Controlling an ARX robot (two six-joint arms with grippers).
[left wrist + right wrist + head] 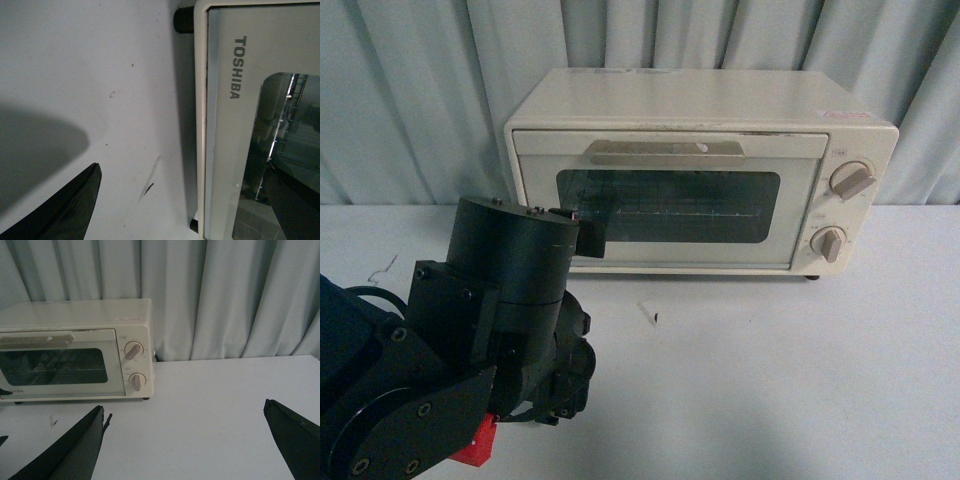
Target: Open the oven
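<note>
The cream-white boxy toaster oven (pixel 700 190) stands shut at the back of the pale worktop (pixel 770 380). The left arm's fingers (pixel 70 210) are spread wide and empty, low at the bottom left corner of its door (pixel 535 210) and well below the beige bar handle (pixel 665 152). From there a forward push would likely strike the dark glass window (pixel 670 205) or shove the light box back instead of catching the handle. The right arm's fingers (pixel 75 450), also wide and empty, hang too far off to steady it.

White table (pixel 800 380), cream oven (pixel 700 170) standing on it, small scrap (pixel 648 313) nearby
</note>
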